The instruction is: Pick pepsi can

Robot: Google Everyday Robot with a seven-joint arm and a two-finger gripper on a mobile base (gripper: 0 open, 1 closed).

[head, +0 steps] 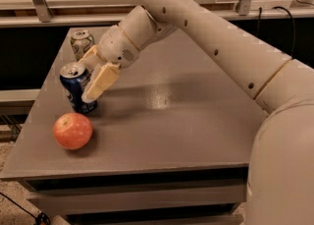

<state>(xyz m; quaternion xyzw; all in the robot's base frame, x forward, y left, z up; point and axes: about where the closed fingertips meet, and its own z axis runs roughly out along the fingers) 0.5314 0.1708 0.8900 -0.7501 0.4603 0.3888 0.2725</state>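
Observation:
The pepsi can, dark blue with white markings and a silver top, stands near the left edge of the grey table and leans slightly. My gripper reaches in from the right and has the can between its two tan fingers. One finger lies across the can's front right side. The other finger is behind the can. The can's base still rests on the table.
A red apple lies just in front of the can, near the front left corner. A pale white-green can stands behind it at the back left. My white arm spans the table's right side.

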